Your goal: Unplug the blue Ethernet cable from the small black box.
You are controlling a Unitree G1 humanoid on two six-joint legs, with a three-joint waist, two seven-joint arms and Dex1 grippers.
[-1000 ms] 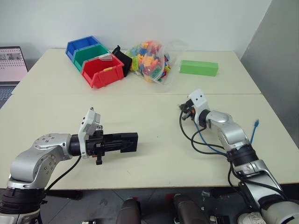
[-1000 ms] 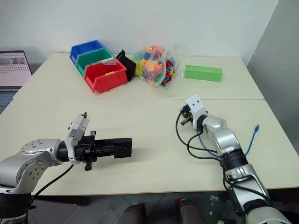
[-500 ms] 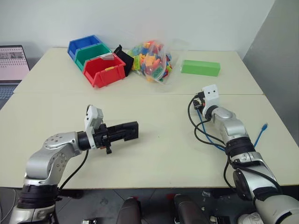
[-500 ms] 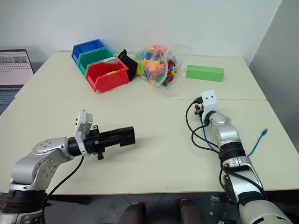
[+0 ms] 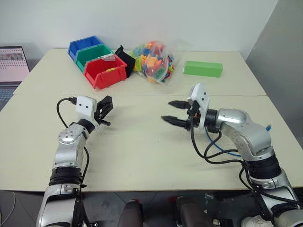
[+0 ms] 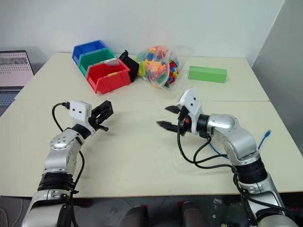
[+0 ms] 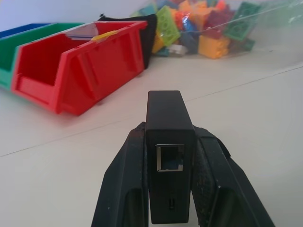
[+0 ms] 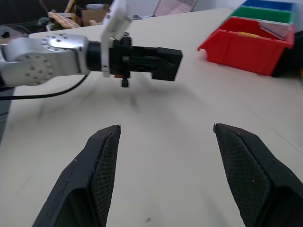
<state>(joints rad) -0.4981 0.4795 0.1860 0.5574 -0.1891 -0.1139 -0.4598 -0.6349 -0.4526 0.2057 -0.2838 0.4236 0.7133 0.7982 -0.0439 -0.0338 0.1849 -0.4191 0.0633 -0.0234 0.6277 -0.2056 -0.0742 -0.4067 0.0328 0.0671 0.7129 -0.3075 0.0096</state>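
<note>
Black left fingers (image 7: 142, 189) clamped on small black box (image 7: 166, 156); right fingers (image 5: 163, 118) apart, seemingly empty.

Left gripper (image 5: 105, 107) swings the small black box (image 7: 169, 156) forward toward the bins; right gripper (image 5: 173, 111) turns leftward across the table, fingers now spread apart.

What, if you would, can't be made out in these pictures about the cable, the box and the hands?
- Blue Ethernet cable: mostly hidden behind the right arm in the eye views; its far plug is too small to read.
- Small black box: the left hand covers its sides.
- Right hand: open, holding nothing.
</note>
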